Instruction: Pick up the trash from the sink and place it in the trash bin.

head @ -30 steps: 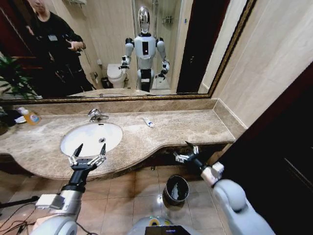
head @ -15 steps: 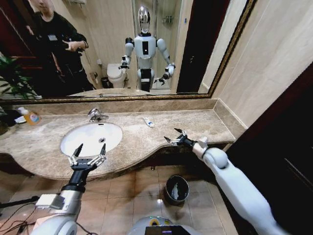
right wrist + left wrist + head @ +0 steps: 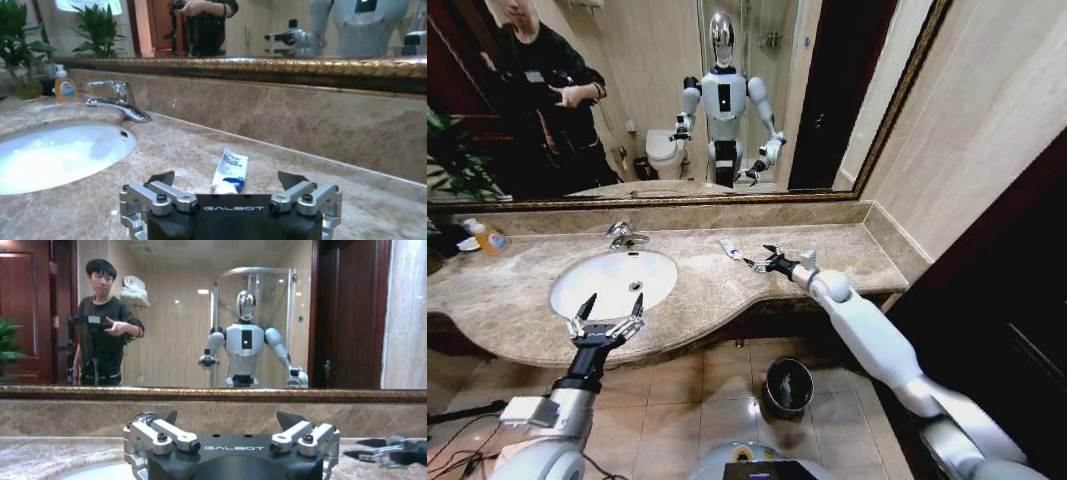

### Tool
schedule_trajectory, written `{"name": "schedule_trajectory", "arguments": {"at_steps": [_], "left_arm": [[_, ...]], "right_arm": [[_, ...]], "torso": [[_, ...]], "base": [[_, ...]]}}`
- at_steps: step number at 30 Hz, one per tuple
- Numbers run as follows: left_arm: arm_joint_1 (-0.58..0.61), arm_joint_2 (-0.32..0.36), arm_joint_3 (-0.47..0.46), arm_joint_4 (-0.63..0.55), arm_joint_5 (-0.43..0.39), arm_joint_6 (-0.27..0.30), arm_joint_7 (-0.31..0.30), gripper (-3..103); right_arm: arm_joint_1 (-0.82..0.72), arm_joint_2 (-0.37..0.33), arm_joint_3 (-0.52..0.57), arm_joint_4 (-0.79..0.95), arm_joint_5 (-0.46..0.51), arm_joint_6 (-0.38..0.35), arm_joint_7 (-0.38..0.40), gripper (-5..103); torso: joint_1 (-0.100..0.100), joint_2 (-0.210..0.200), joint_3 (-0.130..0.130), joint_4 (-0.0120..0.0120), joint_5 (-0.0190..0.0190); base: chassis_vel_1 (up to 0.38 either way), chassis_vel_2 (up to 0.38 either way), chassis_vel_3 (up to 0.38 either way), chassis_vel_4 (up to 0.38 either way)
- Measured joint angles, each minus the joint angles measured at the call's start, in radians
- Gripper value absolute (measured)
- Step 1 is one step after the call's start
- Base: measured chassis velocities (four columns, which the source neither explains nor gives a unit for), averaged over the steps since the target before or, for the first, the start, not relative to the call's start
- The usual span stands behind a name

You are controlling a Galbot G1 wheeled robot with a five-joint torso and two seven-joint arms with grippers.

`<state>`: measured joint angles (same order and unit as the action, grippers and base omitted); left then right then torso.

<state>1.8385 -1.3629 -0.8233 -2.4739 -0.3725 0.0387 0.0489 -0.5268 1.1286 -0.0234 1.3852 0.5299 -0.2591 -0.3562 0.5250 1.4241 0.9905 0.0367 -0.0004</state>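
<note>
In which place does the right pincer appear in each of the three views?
Head view: right pincer, open, over the counter beside a white tube.
Left wrist view: far off over the counter, beyond the left pincer.
Right wrist view: foreground, tube just ahead.
Shared landmark: the sink.

The sink (image 3: 60,155) is cut off at the frame's edge (its bowl contents too washed-out to tell).

Orange-labelled soap bottle (image 3: 491,238) by a potted plant (image 3: 452,170), wide gilt-framed mirror (image 3: 677,100), marble counter (image 3: 827,255)
</note>
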Motion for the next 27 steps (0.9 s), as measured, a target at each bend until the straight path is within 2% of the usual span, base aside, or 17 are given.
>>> {"name": "schedule_trajectory", "arguments": {"at_steps": [10, 14, 16, 18, 20, 23, 24, 26, 27], "left_arm": [[0.000, 0.000, 0.000, 0.000, 0.000, 0.000, 0.000, 100], [0.000, 0.000, 0.000, 0.000, 0.000, 0.000, 0.000, 100], [0.000, 0.000, 0.000, 0.000, 0.000, 0.000, 0.000, 100], [0.000, 0.000, 0.000, 0.000, 0.000, 0.000, 0.000, 100], [0.000, 0.000, 0.000, 0.000, 0.000, 0.000, 0.000, 100], [0.000, 0.000, 0.000, 0.000, 0.000, 0.000, 0.000, 100], [0.000, 0.000, 0.000, 0.000, 0.000, 0.000, 0.000, 100], [0.000, 0.000, 0.000, 0.000, 0.000, 0.000, 0.000, 100], [0.000, 0.000, 0.000, 0.000, 0.000, 0.000, 0.000, 100]], "right_arm": [[0.081, 0.127, -0.049, -0.170, -0.032, 0.000, 0.036, 100], [0.096, 0.148, -0.051, -0.209, -0.050, 0.005, 0.036, 102], [0.100, 0.153, -0.052, -0.222, -0.058, 0.009, 0.036, 100], [0.100, 0.157, -0.050, -0.234, -0.063, 0.014, 0.035, 96], [0.100, 0.161, -0.046, -0.250, -0.066, 0.019, 0.035, 85], [0.099, 0.164, -0.043, -0.263, -0.074, 0.024, 0.036, 80], [0.097, 0.165, -0.041, -0.272, -0.078, 0.025, 0.039, 68], [0.096, 0.165, -0.040, -0.275, -0.080, 0.026, 0.041, 68], [0.096, 0.165, -0.039, -0.276, -0.081, 0.026, 0.042, 63]], "torso": [[0.000, 0.000, 0.000, 0.0001, 0.0002], [0.000, 0.000, 0.000, 0.0002, 0.0002], [0.000, 0.000, 0.000, 0.0001, 0.0002], [0.000, 0.000, 0.000, 0.0000, 0.0002], [0.000, 0.000, 0.000, 0.0001, 0.0002], [0.000, 0.000, 0.000, 0.0001, 0.0002], [0.000, 0.000, 0.000, 0.0000, 0.0002], [0.000, 0.000, 0.000, 0.0000, 0.0002], [0.000, 0.000, 0.000, 0.0000, 0.0002]], "base": [[0.000, 0.000, 0.000, 0.000], [0.000, 0.000, 0.000, 0.000], [0.000, 0.000, 0.000, 0.000], [0.000, 0.000, 0.000, 0.000], [0.000, 0.000, 0.000, 0.000], [0.000, 0.000, 0.000, 0.000], [0.000, 0.000, 0.000, 0.000], [0.000, 0.000, 0.000, 0.000], [0.000, 0.000, 0.000, 0.000]]}}
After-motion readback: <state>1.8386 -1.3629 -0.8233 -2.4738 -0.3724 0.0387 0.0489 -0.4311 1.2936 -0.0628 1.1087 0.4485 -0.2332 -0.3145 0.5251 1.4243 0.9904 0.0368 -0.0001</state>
